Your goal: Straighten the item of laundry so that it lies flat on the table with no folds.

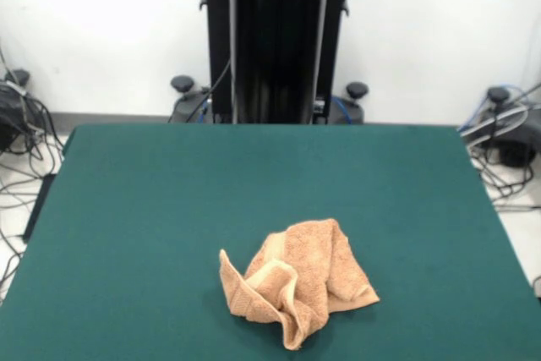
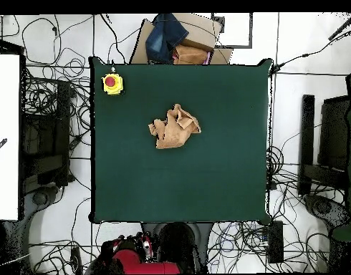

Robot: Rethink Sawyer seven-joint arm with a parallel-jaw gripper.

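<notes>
Towel [image 1: 297,281] of light orange-tan terry cloth, crumpled into a loose heap on the dark green felt-like surface [image 1: 152,209] in the front view, toward the near edge, slightly right of centre; folded flaps, one corner curled up at the left. Black pedestal [image 1: 275,40] at the far side. Overhead: same heap [image 2: 175,127], long axis roughly left-right, above centre. Yellow box with a red button [image 2: 112,83] near one corner. Red arm base [image 2: 139,259] at the bottom; fingers can't be made out, state impossible to tell.
</notes>
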